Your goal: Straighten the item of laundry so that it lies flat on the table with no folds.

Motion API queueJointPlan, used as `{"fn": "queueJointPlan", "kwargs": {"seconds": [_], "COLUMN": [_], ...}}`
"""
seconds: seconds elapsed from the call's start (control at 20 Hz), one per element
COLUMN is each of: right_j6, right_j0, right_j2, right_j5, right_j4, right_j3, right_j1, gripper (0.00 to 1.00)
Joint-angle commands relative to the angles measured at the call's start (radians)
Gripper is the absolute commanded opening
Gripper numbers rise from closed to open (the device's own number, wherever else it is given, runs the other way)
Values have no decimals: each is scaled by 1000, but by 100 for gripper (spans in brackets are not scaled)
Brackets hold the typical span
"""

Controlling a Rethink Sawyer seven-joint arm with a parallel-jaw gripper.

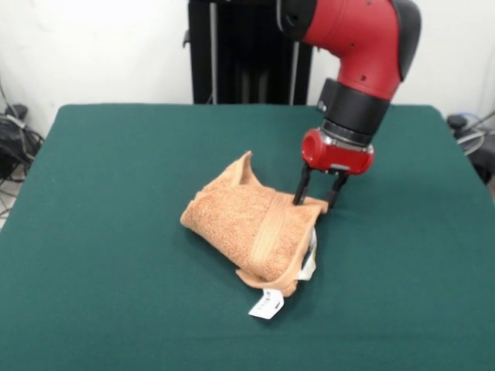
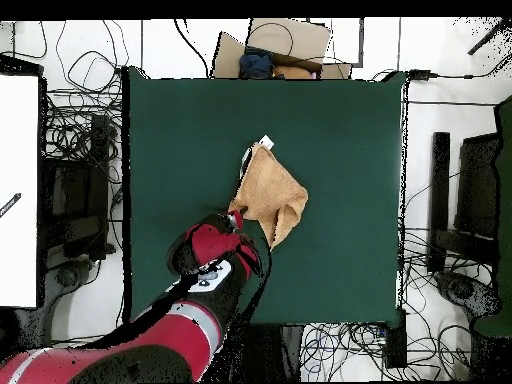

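The orange-tan towel (image 1: 251, 224) lies crumpled and folded over itself in the middle of the dark green table (image 1: 116, 170). Its woven border band runs across the top, and its far left corner stands raised off the cloth. One white tag (image 1: 265, 304) lies on the table at the near edge, and another hangs at the right side (image 1: 311, 259). My gripper (image 1: 314, 204) stands tilted at the towel's far right corner. Its two fingers are spread apart, with the towel's edge between them. In the overhead view the towel (image 2: 272, 195) lies just above the gripper (image 2: 238, 218).
The pedestal (image 1: 247, 54) stands behind the table's far edge. Cables and boxes lie on the floor around the table (image 2: 330, 120). A white surface (image 2: 20, 190) borders the left side.
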Motion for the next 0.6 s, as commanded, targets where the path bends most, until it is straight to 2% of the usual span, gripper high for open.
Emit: {"fn": "queueJointPlan", "kwargs": {"seconds": [0.05, 0.6], "right_j6": [119, 136], "right_j0": [-80, -83], "right_j2": [60, 61], "right_j5": [-31, -6], "right_j4": [11, 19], "right_j3": [-176, -145], "right_j1": [136, 124], "gripper": [100, 100]}}
